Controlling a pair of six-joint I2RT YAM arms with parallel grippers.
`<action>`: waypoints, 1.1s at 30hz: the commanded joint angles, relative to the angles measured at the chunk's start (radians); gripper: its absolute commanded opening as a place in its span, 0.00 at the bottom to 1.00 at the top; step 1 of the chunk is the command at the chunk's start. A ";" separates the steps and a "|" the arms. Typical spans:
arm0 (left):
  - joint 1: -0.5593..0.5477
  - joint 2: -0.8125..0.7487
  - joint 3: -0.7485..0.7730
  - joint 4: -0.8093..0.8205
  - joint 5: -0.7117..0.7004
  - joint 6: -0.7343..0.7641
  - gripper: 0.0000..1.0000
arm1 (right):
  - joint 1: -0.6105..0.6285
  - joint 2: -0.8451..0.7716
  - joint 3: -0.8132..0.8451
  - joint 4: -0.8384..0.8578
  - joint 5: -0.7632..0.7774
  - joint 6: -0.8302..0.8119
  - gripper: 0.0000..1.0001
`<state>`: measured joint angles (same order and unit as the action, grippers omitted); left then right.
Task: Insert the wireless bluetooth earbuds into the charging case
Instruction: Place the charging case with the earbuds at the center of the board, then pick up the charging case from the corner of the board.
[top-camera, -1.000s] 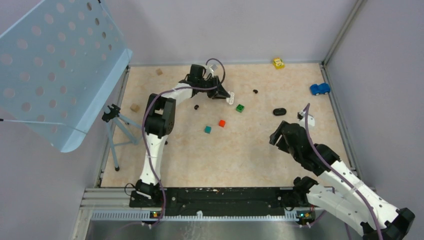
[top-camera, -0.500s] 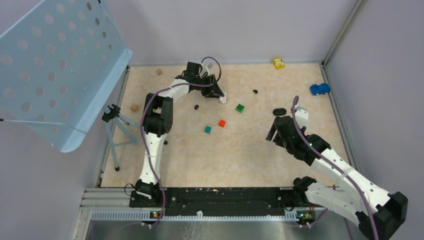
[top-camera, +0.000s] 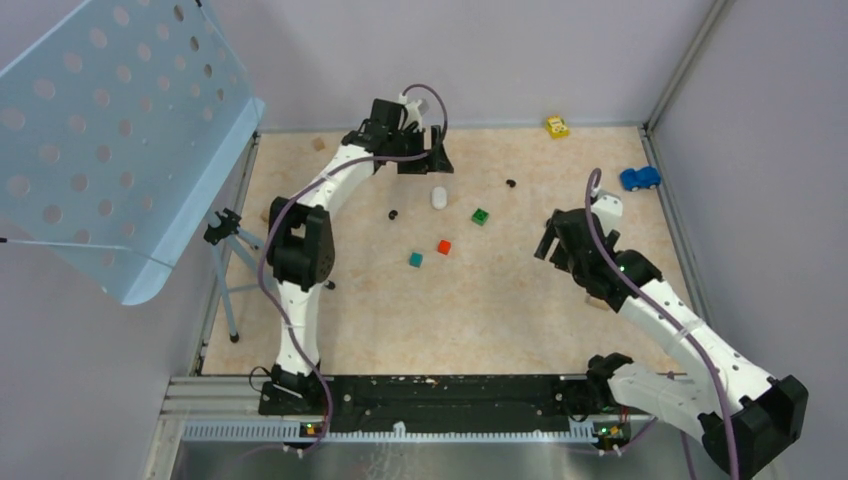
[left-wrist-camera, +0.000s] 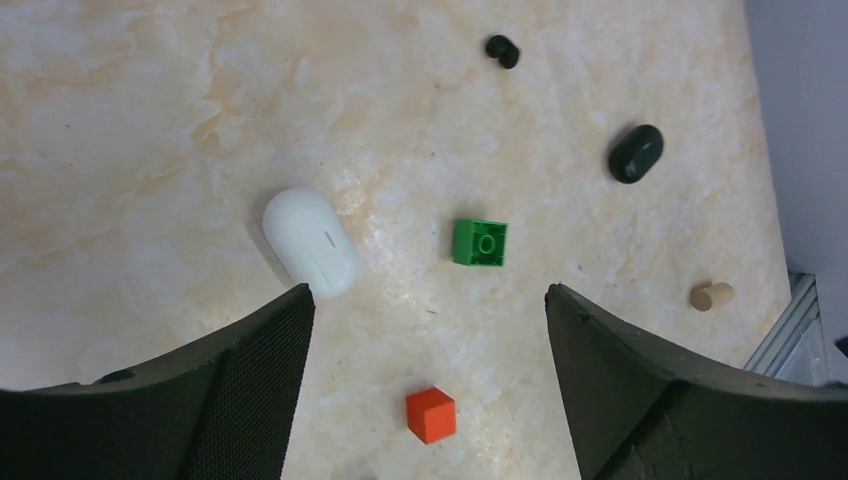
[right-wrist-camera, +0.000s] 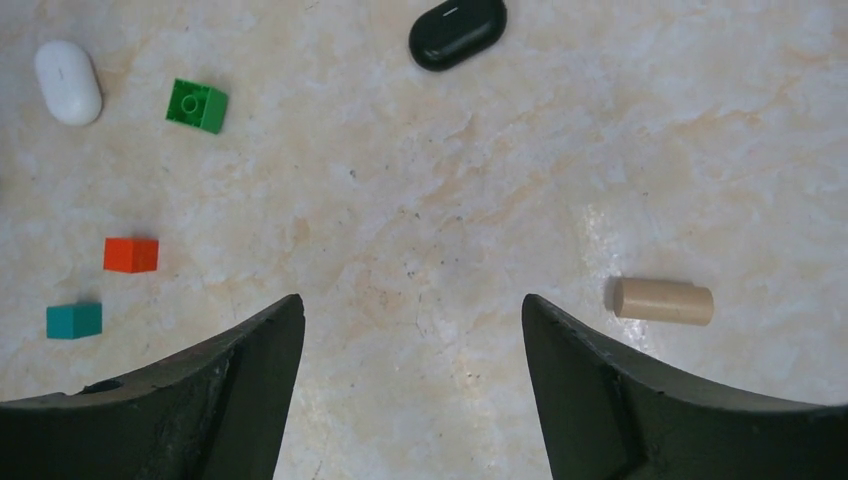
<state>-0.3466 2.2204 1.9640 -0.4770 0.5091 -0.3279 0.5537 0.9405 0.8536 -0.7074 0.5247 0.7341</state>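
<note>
A white pill-shaped charging case (top-camera: 438, 197) lies shut on the table, and in the left wrist view this white case (left-wrist-camera: 312, 243) sits just beyond my left fingertip. My left gripper (top-camera: 432, 160) (left-wrist-camera: 428, 292) hangs open above it, holding nothing. A black earbud (top-camera: 393, 213) lies left of the white case, and another black earbud (top-camera: 511, 183) (left-wrist-camera: 502, 50) lies further right. A shut black charging case (right-wrist-camera: 457, 32) (left-wrist-camera: 636, 152) lies ahead of my right gripper (top-camera: 553, 238) (right-wrist-camera: 411, 300), which is open and empty above bare table. No white earbuds show.
A green brick (top-camera: 481, 216), a red cube (top-camera: 444, 246) and a teal cube (top-camera: 415, 259) lie mid-table. A tan cylinder (right-wrist-camera: 663, 300) rests beside my right finger. Toy cars, yellow (top-camera: 557, 126) and blue (top-camera: 639, 178), sit far right. A blue perforated panel (top-camera: 120, 130) on a tripod stands left.
My left gripper opened and let go of the white case, which now lies on the table, then drew back toward the far wall. My right gripper opened wider and moved forward.
</note>
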 joint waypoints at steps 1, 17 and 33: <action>-0.028 -0.256 -0.117 0.021 -0.052 0.039 0.89 | -0.098 0.030 0.035 0.052 -0.024 -0.052 0.80; -0.307 -1.019 -1.061 0.339 -0.246 -0.154 0.89 | -0.534 0.657 0.297 0.145 -0.433 0.020 0.64; -0.307 -1.016 -1.008 0.251 -0.293 -0.064 0.91 | -0.514 0.964 0.492 0.116 -0.344 0.147 0.66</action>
<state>-0.6556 1.2259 0.9554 -0.2588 0.2077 -0.4046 0.0265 1.8683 1.2823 -0.5758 0.1387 0.8474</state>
